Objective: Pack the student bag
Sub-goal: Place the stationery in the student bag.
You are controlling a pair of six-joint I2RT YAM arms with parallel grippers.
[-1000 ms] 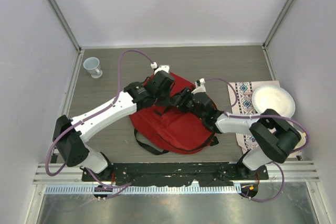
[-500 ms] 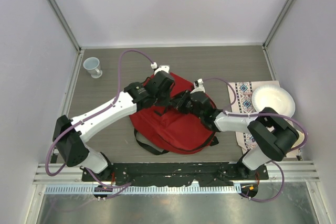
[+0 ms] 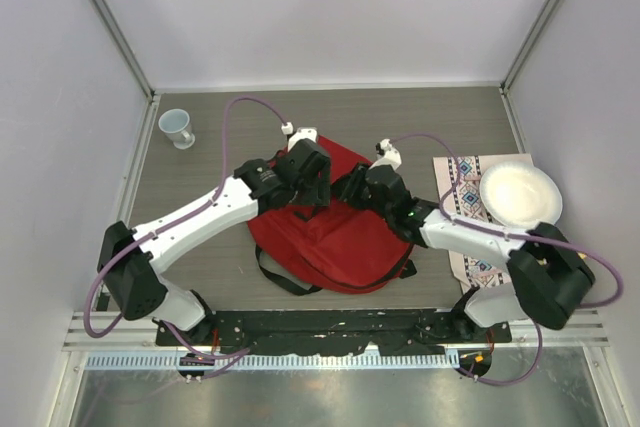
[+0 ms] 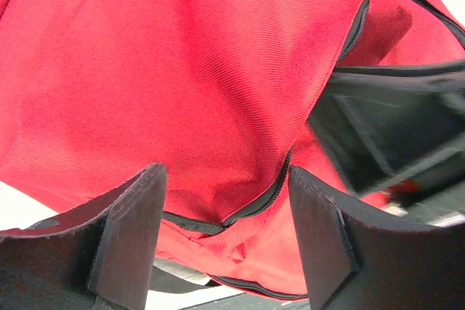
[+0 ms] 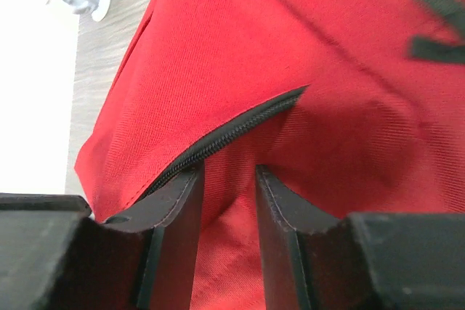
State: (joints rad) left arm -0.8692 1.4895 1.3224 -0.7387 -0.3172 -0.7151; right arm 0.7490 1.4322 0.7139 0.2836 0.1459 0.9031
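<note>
The student bag (image 3: 335,242), a large red backpack with black zippers, lies mid-table between both arms. My left gripper (image 3: 318,185) hovers over its upper left part. In the left wrist view that gripper (image 4: 227,179) stands wide open, with red fabric and a black zipper (image 4: 269,197) below the gap and nothing held. My right gripper (image 3: 350,189) meets it from the right. In the right wrist view the right gripper (image 5: 227,176) has its jaws a little apart, pressed into the bag (image 5: 240,70) beside a zipper (image 5: 232,132), with a ridge of red fabric in the gap.
A small white cup (image 3: 178,128) stands at the far left. A patterned placemat (image 3: 462,202) with a white plate (image 3: 520,195) on it lies at the right. Black straps (image 3: 280,277) trail from the bag's near side. The right arm's dark body (image 4: 392,128) crowds the left wrist view.
The left gripper has gone from shut to wide open over the bag. The right arm has stretched out and its gripper has moved slightly to the right; its jaws narrowed, then parted again.
</note>
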